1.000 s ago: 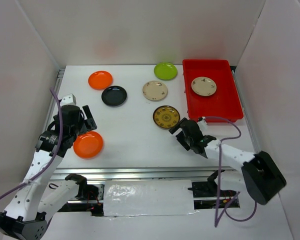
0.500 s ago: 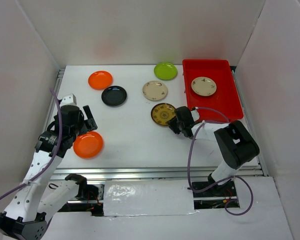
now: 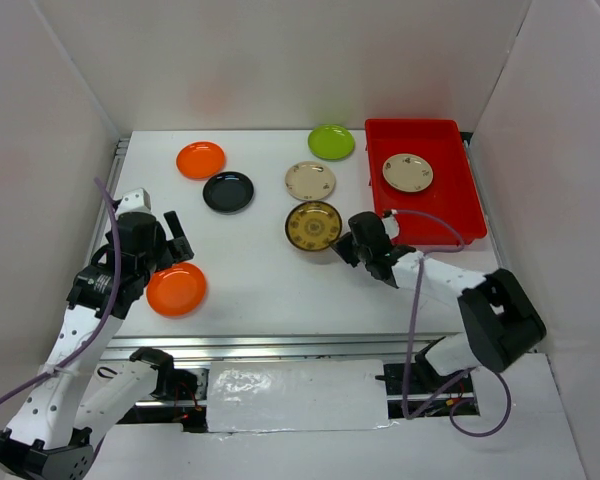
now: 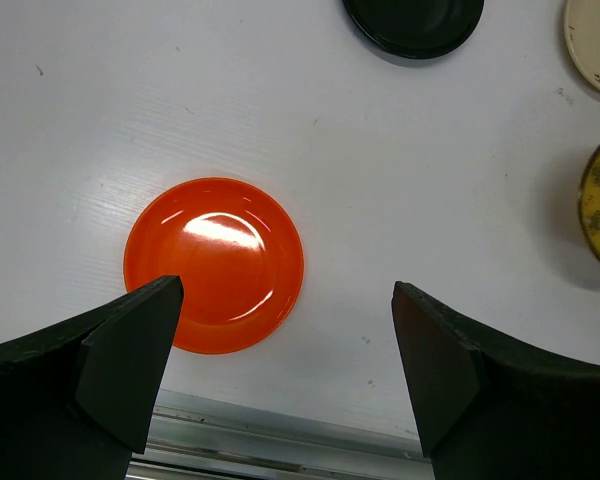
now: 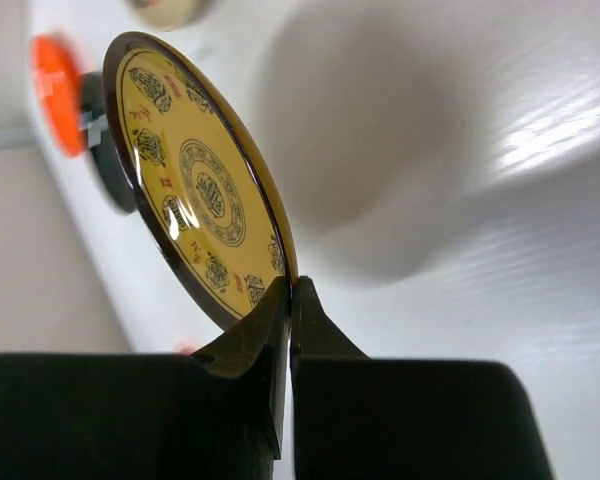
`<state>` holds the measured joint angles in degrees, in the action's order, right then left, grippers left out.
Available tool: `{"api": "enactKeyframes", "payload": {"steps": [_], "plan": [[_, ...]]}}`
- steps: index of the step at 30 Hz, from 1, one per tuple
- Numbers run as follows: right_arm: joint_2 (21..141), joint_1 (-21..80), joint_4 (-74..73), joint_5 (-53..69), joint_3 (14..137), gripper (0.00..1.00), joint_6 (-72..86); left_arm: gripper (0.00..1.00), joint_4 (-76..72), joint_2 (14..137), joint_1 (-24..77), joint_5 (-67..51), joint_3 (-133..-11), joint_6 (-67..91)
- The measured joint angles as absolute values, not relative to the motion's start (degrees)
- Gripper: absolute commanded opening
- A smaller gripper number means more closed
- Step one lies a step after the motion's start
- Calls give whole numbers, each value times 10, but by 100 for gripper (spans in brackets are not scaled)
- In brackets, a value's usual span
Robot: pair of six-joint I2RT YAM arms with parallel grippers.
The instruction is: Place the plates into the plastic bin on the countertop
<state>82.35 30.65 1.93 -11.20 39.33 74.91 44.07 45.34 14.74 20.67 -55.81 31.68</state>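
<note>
My right gripper [image 3: 345, 247] [image 5: 292, 300] is shut on the rim of the brown-gold patterned plate [image 3: 313, 226] [image 5: 195, 180], which is tilted up on edge off the countertop [image 3: 260, 270]. It is left of the red plastic bin [image 3: 458, 190], where one cream plate [image 3: 408, 172] lies. My left gripper [image 3: 158, 262] [image 4: 290, 330] hangs open above the front left, holding nothing. An orange plate [image 3: 176, 289] [image 4: 214, 264] lies flat beneath its left finger.
Flat on the countertop lie another orange plate [image 3: 201, 159], a black plate [image 3: 228, 191], a cream plate [image 3: 310, 181] and a lime green plate [image 3: 331, 141]. White walls surround the surface. A metal rail [image 3: 280, 345] runs along the near edge.
My right gripper reached the brown-gold plate, closed on its rim and tipped it up, shifting it left. The left arm has barely moved.
</note>
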Motion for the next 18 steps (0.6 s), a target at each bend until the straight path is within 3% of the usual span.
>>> {"api": "enactKeyframes", "payload": {"steps": [5, 10, 18], "plan": [[733, 298, -30, -111, 436, 0, 716, 99, 441, 453, 147, 207, -558, 317], [700, 174, -50, -65, 485, 0, 676, 99, 441, 452, 147, 207, -558, 317], [863, -93, -82, 25, 604, 0, 609, 99, 441, 452, 147, 206, -558, 316]]}}
